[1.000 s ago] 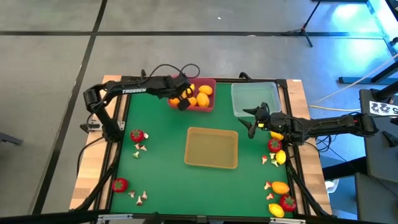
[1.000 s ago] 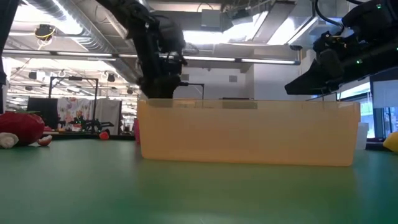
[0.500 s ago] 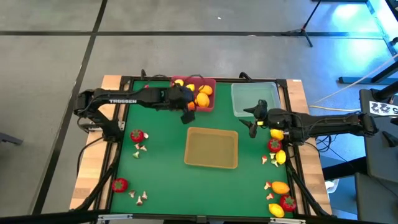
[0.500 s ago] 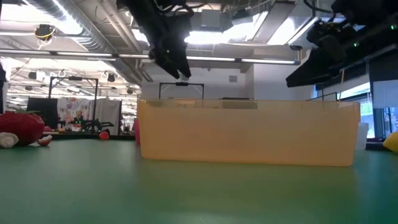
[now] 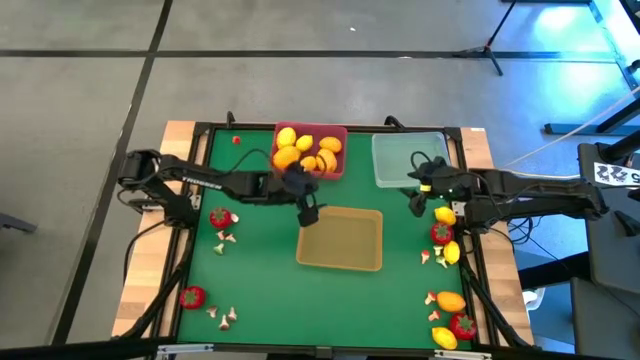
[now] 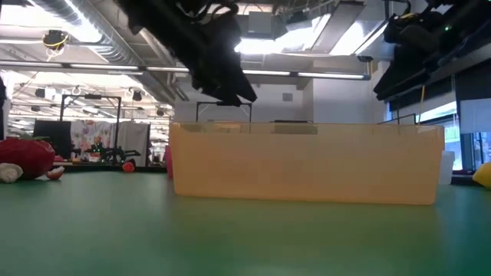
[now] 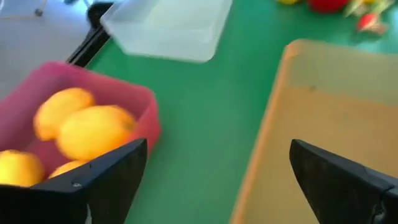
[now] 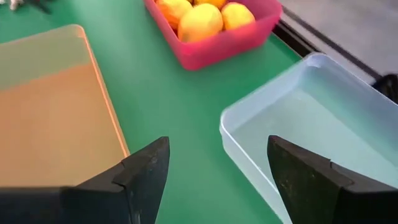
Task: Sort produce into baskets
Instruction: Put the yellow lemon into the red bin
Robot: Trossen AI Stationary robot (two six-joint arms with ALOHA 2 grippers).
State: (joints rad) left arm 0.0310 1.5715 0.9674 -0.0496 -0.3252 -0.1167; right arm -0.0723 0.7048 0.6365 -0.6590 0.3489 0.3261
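Note:
My left gripper hangs open and empty between the pink-red basket and the tan basket, by the tan one's far left corner. In the left wrist view the left gripper shows only green mat and the tan basket between its fingers. Several yellow and orange lemons lie in the pink basket. My right gripper is open and empty above the clear basket's near edge; nothing lies between the right gripper's fingers in the right wrist view. Loose produce rests on the mat.
Red fruits and mushroom bits lie on the mat's left side. At the right edge lie lemons, red fruits and mushroom bits. Green mat lies bare in front of the tan basket.
My left gripper has swung away from over the pink basket toward the table's near edge and right, to the tan basket's far left corner, tipping its fingers up; it has stayed open. My right gripper has risen and tipped further down, still open.

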